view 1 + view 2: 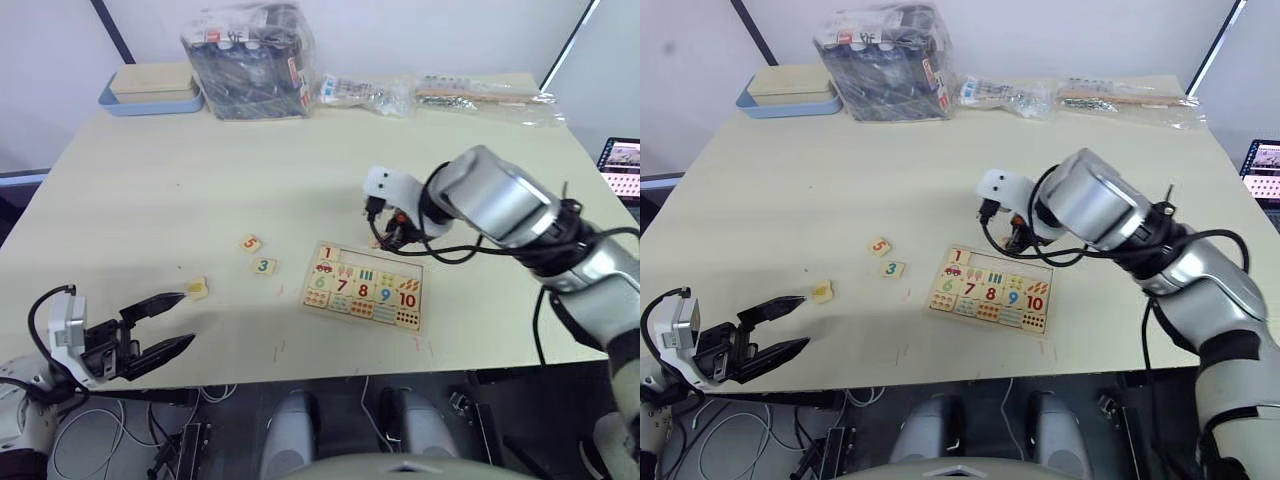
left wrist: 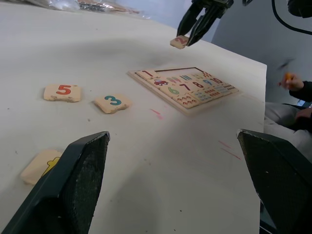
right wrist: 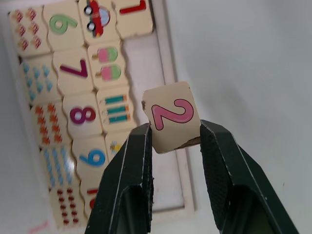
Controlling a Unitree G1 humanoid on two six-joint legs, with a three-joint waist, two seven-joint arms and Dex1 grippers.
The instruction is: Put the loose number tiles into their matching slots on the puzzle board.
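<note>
One tile with a pink 2 point(image 3: 171, 119) is pinched between the fingers of the right gripper point(image 3: 174, 141), raised just above the far edge of the puzzle board point(image 1: 364, 287). On the board we read a red 1 in the top row and 6, 7, 8, 9, 10 below. To its left on the table point(image 1: 200, 200) lie the 5 tile point(image 1: 250, 243), the 3 tile point(image 1: 264, 266) and a yellow-marked tile point(image 1: 197, 288) whose digit we cannot read. The left gripper point(image 1: 170, 322) hangs with fingers apart, empty.
</note>
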